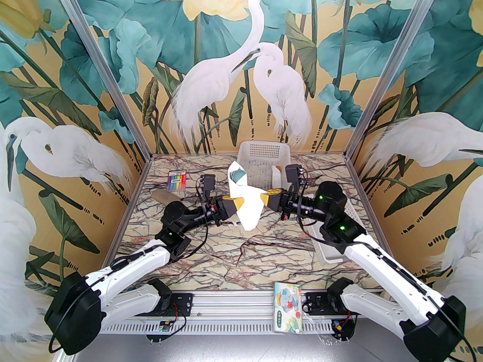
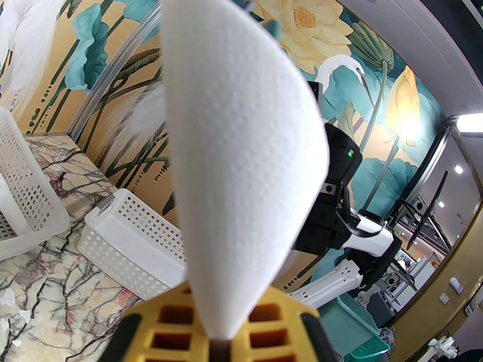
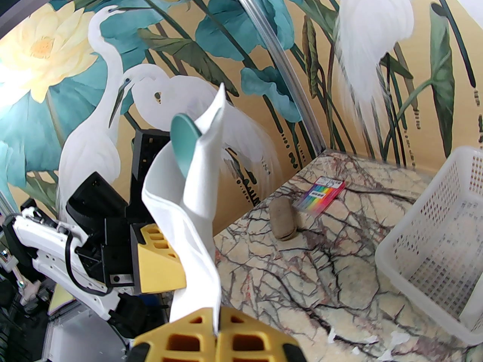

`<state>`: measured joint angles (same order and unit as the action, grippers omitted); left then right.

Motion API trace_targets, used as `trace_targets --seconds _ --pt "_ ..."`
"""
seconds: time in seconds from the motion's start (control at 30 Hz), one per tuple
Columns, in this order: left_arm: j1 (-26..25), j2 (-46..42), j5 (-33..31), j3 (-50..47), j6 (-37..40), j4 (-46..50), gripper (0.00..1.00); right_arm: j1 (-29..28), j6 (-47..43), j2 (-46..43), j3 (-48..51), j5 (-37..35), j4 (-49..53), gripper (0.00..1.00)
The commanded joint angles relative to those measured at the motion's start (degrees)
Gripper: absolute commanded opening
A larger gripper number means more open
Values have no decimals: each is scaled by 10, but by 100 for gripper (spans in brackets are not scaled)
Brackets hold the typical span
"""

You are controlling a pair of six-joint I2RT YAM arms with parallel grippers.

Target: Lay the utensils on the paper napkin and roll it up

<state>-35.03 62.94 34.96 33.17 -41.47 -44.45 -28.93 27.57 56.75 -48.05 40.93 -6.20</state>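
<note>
Just in front of the far white basket [image 1: 264,153], the rolled paper napkin [image 1: 247,202] is held up off the marble table [image 1: 226,251], pinched from opposite sides. In the overhead view the left gripper [image 1: 237,204] and the right gripper [image 1: 265,198] are both clamped on its white paper. The right wrist view adds the spoon [image 3: 183,146], its round teal bowl poking out of the roll's top, basket to the right. The left wrist view has dimpled paper rising from closed yellow fingers [image 2: 169,322], with a teal sliver at the top; the fork cannot be told apart.
</note>
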Motion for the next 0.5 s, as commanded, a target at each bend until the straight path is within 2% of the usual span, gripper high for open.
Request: trace_targets --seconds 0.0,0.13,0.47 --pt "1 -15 14 9 6 -13 4 21 1 -17 -8 6 -11 0" --pt "0 -20 21 11 8 -16 4 38 9 -9 -5 24 -31 0" --pt "0 -26 38 16 7 -32 3 39 33 49 -11 75 -125 0"
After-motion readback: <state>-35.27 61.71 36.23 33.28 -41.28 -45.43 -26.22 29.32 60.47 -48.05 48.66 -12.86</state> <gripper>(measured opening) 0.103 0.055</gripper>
